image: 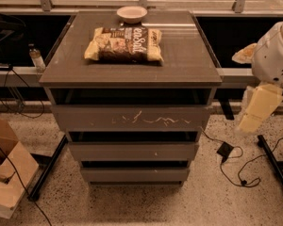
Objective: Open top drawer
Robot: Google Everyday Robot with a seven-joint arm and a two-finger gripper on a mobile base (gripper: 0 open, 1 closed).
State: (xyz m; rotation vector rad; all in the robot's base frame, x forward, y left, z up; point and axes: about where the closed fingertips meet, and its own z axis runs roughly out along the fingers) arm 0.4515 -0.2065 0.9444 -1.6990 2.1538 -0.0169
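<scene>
The top drawer (132, 118) is the tallest grey-brown front of the cabinet, with pale squiggly scratches across the middle. It sits flush with the cabinet, with a dark gap above it under the top. My gripper (255, 108) hangs at the right edge of the camera view, pale yellow under the white arm (276, 55). It is to the right of the cabinet, level with the top drawer, and apart from it.
A snack bag (125, 44) and a small bowl (131, 14) lie on the cabinet top. Two shorter drawers (132, 150) sit below. A cardboard box (7, 173) is at the left, and cables with an adapter (225, 149) and a stand leg (273, 164) at the right.
</scene>
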